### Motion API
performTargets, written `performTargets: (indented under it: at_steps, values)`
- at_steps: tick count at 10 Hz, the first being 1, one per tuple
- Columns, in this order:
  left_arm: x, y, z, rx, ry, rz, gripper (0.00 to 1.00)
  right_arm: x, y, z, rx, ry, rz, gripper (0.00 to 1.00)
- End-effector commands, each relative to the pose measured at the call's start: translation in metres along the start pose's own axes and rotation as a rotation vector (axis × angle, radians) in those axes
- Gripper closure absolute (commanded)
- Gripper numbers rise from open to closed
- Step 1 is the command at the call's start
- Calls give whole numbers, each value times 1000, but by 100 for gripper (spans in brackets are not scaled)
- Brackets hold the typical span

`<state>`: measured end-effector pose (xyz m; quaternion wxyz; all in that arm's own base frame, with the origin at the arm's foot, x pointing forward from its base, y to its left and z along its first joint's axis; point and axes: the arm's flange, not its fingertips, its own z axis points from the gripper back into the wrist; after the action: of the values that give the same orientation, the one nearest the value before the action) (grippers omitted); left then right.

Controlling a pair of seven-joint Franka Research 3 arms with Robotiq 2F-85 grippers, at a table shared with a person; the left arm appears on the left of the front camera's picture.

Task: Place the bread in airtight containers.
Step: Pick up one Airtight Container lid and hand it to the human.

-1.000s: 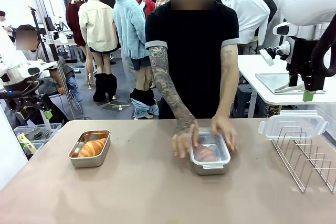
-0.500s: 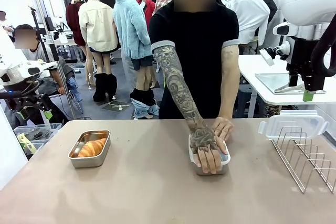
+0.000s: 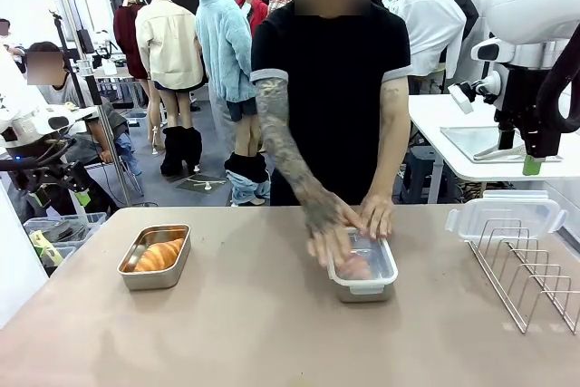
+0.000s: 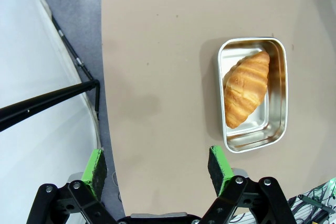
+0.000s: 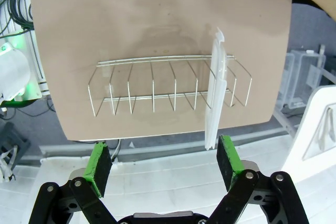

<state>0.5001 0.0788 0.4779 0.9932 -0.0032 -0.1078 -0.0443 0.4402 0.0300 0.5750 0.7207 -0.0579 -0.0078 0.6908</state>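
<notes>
**Person sealing mid tin; both arms parked, jaws apart**

L→R:

- Left gripper [image 4: 157,169]: jaws wide apart, nothing between pads. Hangs above table's left edge, near the open tin [image 3: 155,256].
- Open tin, left side of table [image 3: 254,314]: one croissant [image 3: 159,255] lying diagonal inside, no lid on it. Wrist view confirms, croissant [image 4: 245,88] sits fully within the walls of the tin [image 4: 254,94].
- Mid table: second tin [image 3: 363,268] w/ translucent lid on top. Person's hands [image 3: 331,228] both pressing at its far/left edge, palms down. Pinkish-brown blob through the lid, prob the 2nd croissant, can't confirm.
- Right: wire rack [image 3: 530,269], spare lid [image 3: 504,212] propped upright in its far end. Right wrist view shows the lid [image 5: 216,90] standing on edge in a slot of the rack [image 5: 168,85].
- Right gripper [image 5: 164,166]: jaws apart, empty, high above rack, off the table's right edge.

Step in hand (my read): lid press-down on mid tin. To do it well: press all four sides + corners evenly, keep tin flat so it doesn't skid, check rim seats all round. After that the left tin needs the rack lid.

Hard to tell:
- Whether mid lid is fully seated; hands cover far rim, motion blur on one hand.
- Contents of mid tin behind cloudy lid.
- Rack cut off at right edge of front view.
- Left gripper partly off-frame in front view, dark clutter around it.
</notes>
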Motion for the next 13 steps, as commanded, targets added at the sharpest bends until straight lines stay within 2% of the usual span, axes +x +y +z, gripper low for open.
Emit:
performTargets:
  at_steps: [1, 6, 11, 13]
  values:
    - [0, 0, 0, 28, -8, 15, 0, 1, 2, 0, 8, -3, -10, 0]
    - [0, 0, 0, 28, -8, 15, 0, 1, 2, 0, 8, -3, -10, 0]
    - [0, 0, 0, 28, -8, 15, 0, -6, -17, -10, 18, 5, 32, 0]
    - [0, 0, 0, 28, -8, 15, 0, -1, -5, -8, 18, 3, 6, 0]
